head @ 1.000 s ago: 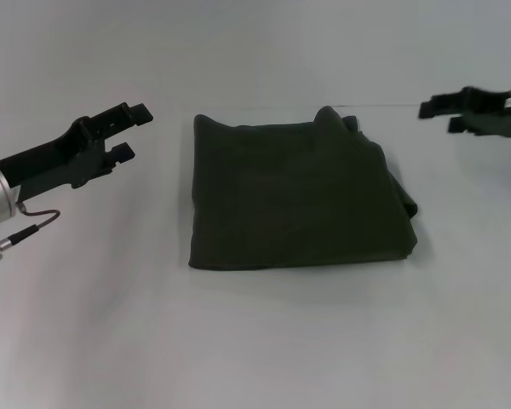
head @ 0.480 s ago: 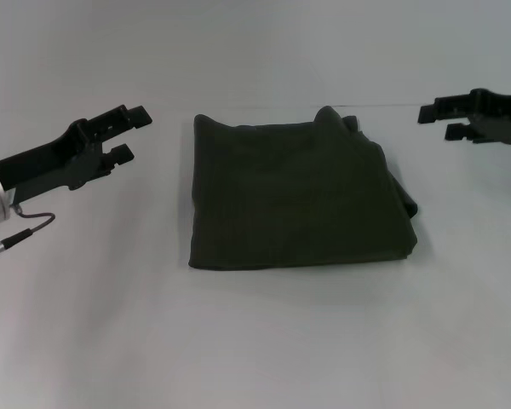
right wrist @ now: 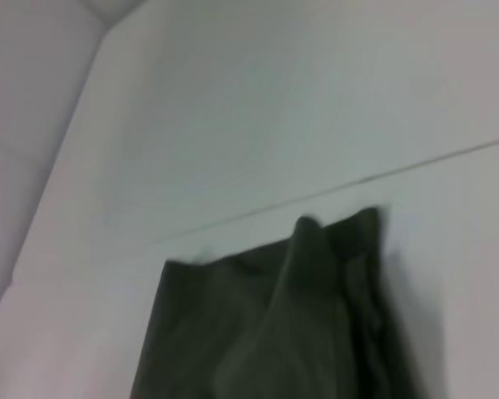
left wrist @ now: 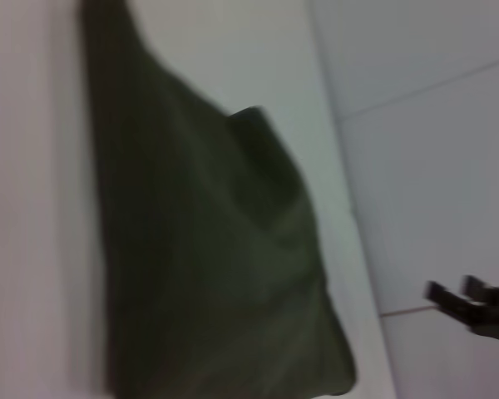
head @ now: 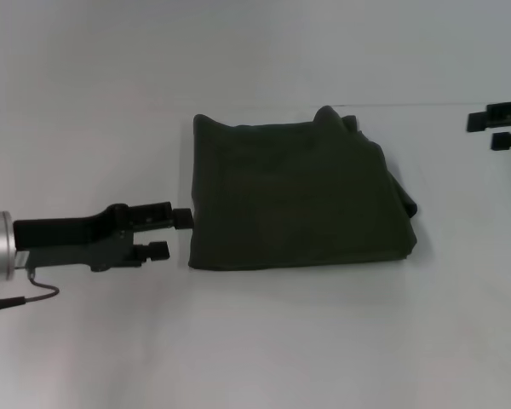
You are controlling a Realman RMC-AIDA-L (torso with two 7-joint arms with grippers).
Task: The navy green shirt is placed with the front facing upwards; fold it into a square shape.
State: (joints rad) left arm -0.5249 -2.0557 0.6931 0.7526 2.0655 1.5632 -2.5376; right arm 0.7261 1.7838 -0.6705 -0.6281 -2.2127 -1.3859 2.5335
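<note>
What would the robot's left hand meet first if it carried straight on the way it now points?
Most likely the navy green shirt. The left hand points toward its near left edge from just beside it, fingers open; its height over the table is unclear.

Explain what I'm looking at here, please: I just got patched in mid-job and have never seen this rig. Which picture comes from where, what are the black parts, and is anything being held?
This is a two-armed robot. The wide picture comes from a camera on its head, looking down at a pale table. The other two come from cameras on its wrists.

On the table lies a dark green shirt, already folded into a rough square.

The black parts are the grippers. The left gripper is by the shirt's near left corner, its jaws open and holding nothing; its height over the table is unclear. The right gripper is off at the far right edge, away from the shirt, open and empty too. It also shows small in the left wrist picture. The right wrist picture shows only shirt and table.
</note>
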